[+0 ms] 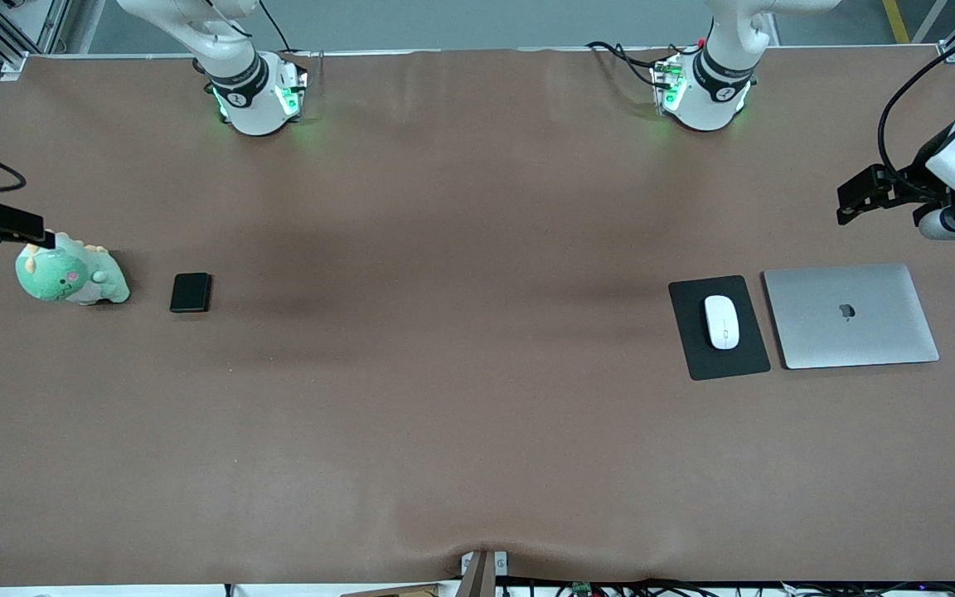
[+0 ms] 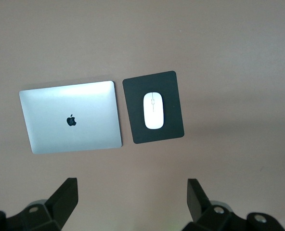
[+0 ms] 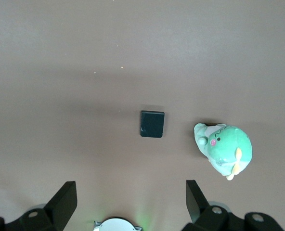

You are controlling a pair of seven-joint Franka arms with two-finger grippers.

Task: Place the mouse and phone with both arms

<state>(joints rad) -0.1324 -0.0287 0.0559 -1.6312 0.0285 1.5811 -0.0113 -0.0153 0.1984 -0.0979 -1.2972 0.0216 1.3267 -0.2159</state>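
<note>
Brown cloth covers the table you are working over. From the front camera you see the mouse lying on a black pad toward the left arm's end, just beside a closed silver laptop, and the phone toward the right arm's end, near a green plush dinosaur. Your left tool hangs high over the table above the laptop. In the left wrist view its fingers stand spread, holding nothing, over bare cloth with the mouse apart from them. In the right wrist view, the right tool's fingers are likewise spread and empty, the phone lying flat beside the dinosaur.
</note>
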